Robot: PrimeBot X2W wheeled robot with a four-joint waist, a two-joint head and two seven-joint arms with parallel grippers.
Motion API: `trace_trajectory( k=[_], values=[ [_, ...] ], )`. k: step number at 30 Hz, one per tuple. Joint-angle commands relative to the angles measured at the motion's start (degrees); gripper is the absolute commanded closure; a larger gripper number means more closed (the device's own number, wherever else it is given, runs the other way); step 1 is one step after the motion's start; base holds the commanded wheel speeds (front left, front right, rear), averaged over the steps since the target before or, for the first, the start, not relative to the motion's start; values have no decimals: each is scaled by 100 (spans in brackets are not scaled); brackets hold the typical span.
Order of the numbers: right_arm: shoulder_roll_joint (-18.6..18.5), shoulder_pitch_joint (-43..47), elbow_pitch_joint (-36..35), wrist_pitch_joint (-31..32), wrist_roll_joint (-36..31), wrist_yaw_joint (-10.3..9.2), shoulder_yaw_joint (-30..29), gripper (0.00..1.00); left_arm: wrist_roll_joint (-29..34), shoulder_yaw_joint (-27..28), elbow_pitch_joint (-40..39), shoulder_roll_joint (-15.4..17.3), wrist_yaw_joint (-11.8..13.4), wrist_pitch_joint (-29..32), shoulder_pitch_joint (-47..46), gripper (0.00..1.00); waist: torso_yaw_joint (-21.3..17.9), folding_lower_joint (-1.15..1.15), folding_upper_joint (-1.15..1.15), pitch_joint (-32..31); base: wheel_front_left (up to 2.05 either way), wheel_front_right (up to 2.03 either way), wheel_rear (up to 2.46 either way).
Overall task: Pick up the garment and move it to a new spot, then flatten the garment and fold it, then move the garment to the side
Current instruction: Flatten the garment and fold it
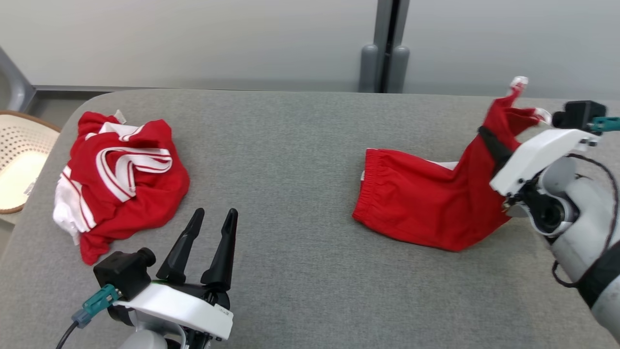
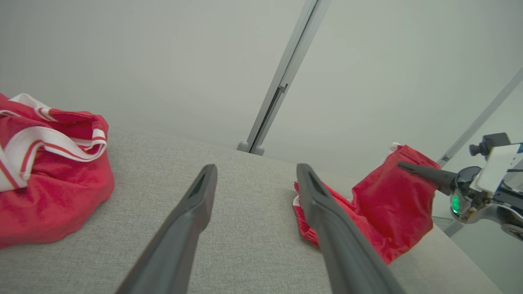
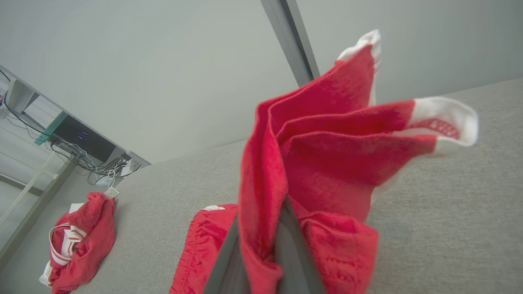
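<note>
The garment [image 1: 421,203] is a pair of red shorts with white trim. It lies on the right half of the grey table [image 1: 290,160], with its elastic waistband end resting on the cloth. My right gripper [image 1: 487,135] is shut on a bunched leg end and holds it up off the surface. In the right wrist view the garment [image 3: 327,155] fans out above the closed fingers [image 3: 229,261]. My left gripper [image 1: 215,213] stands open at the front left with nothing in it. In the left wrist view the garment [image 2: 388,204] lies to the right of the left gripper [image 2: 256,169].
A crumpled pile of red and white clothes [image 1: 121,179] lies at the table's far left. A pale perforated basket [image 1: 19,155] stands beyond the left edge. A grey post [image 1: 385,48] rises behind the table against a plain wall.
</note>
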Motion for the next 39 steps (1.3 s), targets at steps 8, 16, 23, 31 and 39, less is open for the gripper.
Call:
trace_trajectory(
  k=[8,16,23,31,39],
  values=[
    [718,-198,771,257,-250,-1,413,100,25,-76,176,-134,-94,-9,-138,0,477,0,0,20,0,0,0],
    [1155,-275,1309,324,-346,0,623,82,65,-54,329,-260,-169,-29,-226,0,579,0,0,114,0,0,0],
    [1311,-177,1028,120,-203,-1,632,0,83,57,353,-290,-192,-40,-201,0,382,0,0,51,0,0,0],
    [1101,-22,191,-838,-83,-1,514,0,160,373,237,-225,-100,-44,-11,0,-89,0,0,-112,0,0,0],
    [578,147,520,-1464,-274,0,431,0,530,501,131,-229,-24,-43,81,0,-297,0,0,-171,0,0,0]
  ],
)
